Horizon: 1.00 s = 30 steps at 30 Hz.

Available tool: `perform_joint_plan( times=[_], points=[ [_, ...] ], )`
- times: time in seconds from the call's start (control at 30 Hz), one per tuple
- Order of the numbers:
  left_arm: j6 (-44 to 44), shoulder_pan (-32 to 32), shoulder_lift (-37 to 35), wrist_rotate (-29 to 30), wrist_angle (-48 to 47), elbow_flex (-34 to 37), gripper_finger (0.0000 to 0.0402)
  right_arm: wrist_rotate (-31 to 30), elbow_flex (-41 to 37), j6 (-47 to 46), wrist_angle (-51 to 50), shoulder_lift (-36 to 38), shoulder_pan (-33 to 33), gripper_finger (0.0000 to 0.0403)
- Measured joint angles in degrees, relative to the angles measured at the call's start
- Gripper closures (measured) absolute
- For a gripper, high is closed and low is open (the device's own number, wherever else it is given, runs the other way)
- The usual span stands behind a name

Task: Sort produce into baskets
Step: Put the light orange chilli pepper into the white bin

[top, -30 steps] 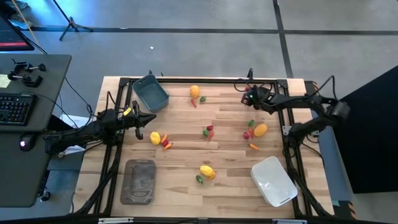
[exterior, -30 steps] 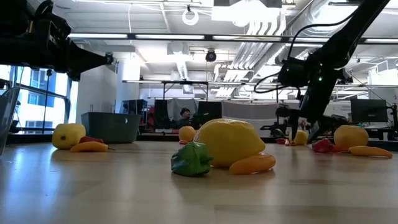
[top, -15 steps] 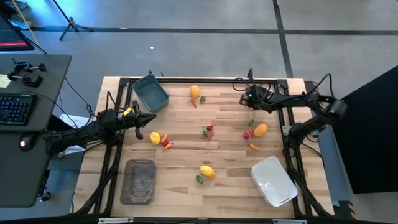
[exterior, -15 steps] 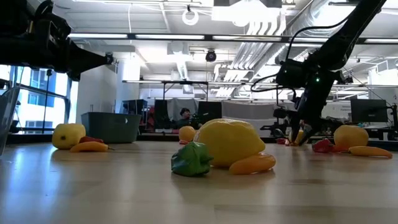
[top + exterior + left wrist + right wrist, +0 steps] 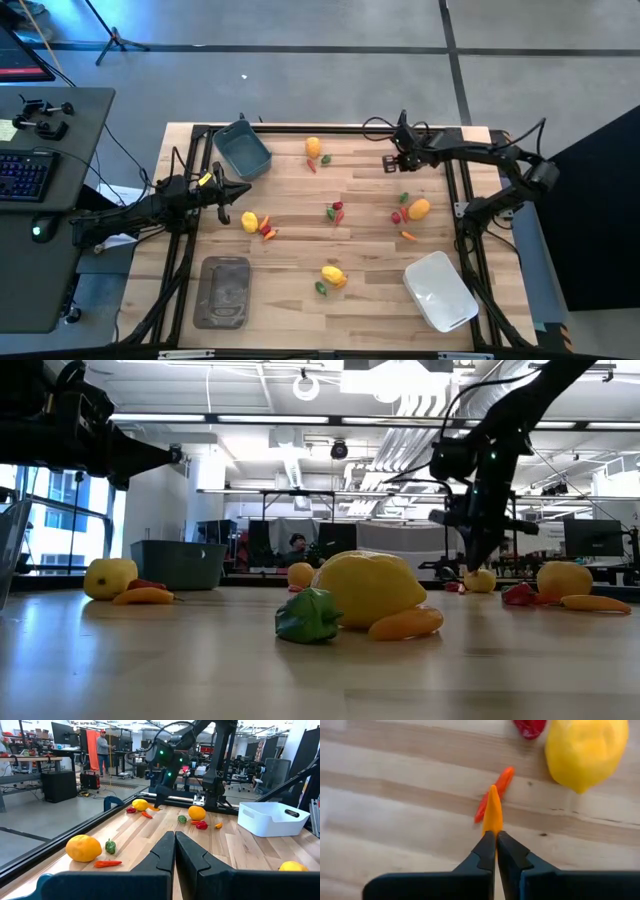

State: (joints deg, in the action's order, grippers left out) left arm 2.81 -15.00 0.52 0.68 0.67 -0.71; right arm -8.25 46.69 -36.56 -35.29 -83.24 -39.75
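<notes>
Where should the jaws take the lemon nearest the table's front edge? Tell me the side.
Probably from straight above, jaws across the plump middle of the lemon: its ends taper, and a green piece and an orange stick crowd its front side low down.

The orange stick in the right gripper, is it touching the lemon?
Apart. The right wrist view shows bare wood between the orange stick, pinched in the right gripper, and the lemon.

I see a pale striped wooden tabletop [image 5: 370,290], 1 deep blue-grey plastic tub [image 5: 242,151], 1 flat grey tray [image 5: 225,291], 1 white tub [image 5: 440,291], and my black right gripper [image 5: 495,851] pinching an orange stick [image 5: 493,812].
</notes>
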Motion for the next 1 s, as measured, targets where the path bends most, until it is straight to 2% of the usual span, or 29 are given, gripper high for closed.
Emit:
perform_joint_plan(
  times=[0.1,0.2,0.5,0.63,0.77,1.0],
  points=[
    [0.0,0.0,0.0,0.0,0.0,0.0,0.0402,1.5,1.9,0.5,-3.3,0.0,0.0,0.0400],
    [0.0,0.0,0.0,0.0,0.0,0.0,0.0402,2.3,2.2,0.4,-4.2,0.0,0.0,0.0378],
    [0.0,0.0,0.0,0.0,0.0,0.0,0.0401,1.9,2.2,2.8,-3.0,-0.4,0.0,0.0252],
    [0.0,0.0,0.0,0.0,0.0,0.0,0.0402,1.4,2.2,4.0,-2.8,-2.6,0.0,0.0214],
    [0.0,0.0,0.0,0.0,0.0,0.0,0.0401,0.8,2.2,4.4,-2.2,-5.8,0.0,0.0200],
    [0.0,0.0,0.0,0.0,0.0,0.0,0.0402,1.7,2.2,5.5,-1.9,-10.8,0.0,0.0199]
  ],
)
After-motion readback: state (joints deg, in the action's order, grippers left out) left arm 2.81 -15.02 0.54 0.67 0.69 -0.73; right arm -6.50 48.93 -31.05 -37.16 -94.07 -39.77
